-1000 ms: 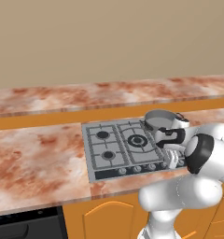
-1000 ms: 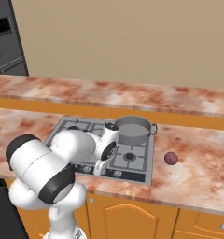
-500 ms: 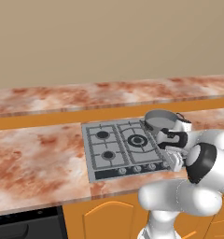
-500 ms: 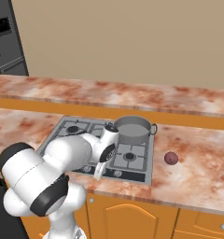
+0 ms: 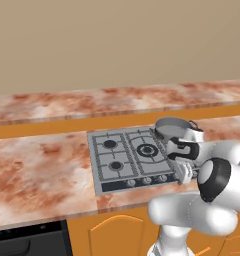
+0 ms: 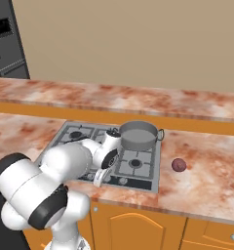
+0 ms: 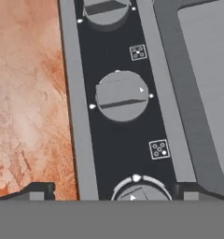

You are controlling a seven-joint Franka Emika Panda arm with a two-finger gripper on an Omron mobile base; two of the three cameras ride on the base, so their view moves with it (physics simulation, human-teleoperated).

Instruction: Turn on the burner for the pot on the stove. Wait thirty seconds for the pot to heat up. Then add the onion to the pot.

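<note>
While the gripper (image 6: 98, 179) hangs over the knob (image 7: 122, 95), its opening unclear; next it must lift away.

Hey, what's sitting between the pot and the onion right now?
Nothing. In the right base view, the pot and the onion are separated by the stove edge and bare marbled counter.

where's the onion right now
In the right base view the onion sits on the marbled countertop just right of the stove, apart from it and nearer the front than the pot.
</note>
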